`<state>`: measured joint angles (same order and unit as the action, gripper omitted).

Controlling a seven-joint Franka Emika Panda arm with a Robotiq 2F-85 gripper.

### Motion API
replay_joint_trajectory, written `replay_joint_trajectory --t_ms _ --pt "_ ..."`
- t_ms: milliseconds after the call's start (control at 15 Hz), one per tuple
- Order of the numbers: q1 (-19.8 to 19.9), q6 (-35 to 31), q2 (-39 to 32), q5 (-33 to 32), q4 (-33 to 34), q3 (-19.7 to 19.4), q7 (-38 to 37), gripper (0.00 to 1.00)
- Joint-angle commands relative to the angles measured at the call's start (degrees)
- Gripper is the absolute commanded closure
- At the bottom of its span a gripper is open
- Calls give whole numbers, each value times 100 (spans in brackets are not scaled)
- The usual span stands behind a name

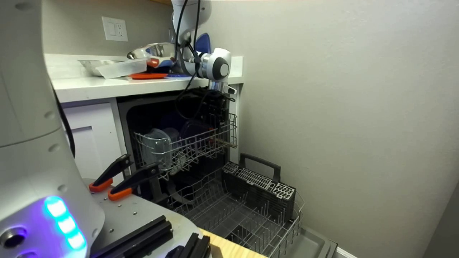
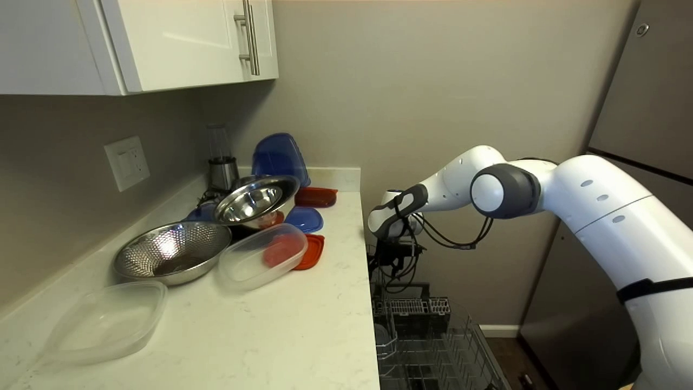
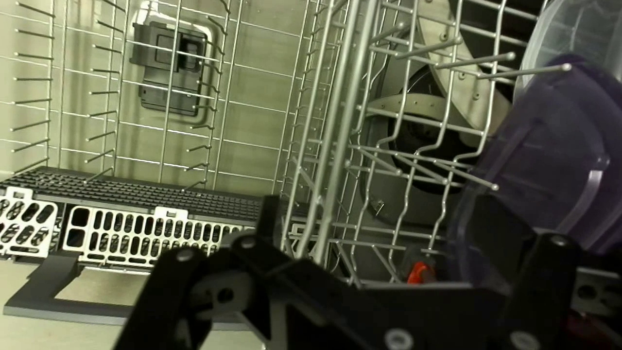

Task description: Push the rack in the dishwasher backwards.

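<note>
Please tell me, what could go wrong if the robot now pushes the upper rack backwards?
The arm's wrist might hit the counter, whose edge looks close beside it. The cable loop at the mouth of the dishwasher could snag on the upper rack. The open gripper, close to a purplish plastic item in the wrist view, might catch and shift it.

Wrist view close above rack

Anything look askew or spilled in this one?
Askew, yes: on the counter, a steel bowl sits tipped and a clear tub slants over a red lid, so neither lies flat. No spill shows.
</note>
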<state>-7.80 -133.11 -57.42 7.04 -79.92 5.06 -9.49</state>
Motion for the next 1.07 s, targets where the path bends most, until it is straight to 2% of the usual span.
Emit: replay_joint_trajectory --t_ms 0,200,533,1000 --pt "224 150 87 203 -86 18 -11 0" --pt "460 67 495 226 -634 4 178 0" --pt "1001 -188 1613 370 -1902 -49 456 0" --pt "1306 -20 2357 305 -2694 -366 539 0"
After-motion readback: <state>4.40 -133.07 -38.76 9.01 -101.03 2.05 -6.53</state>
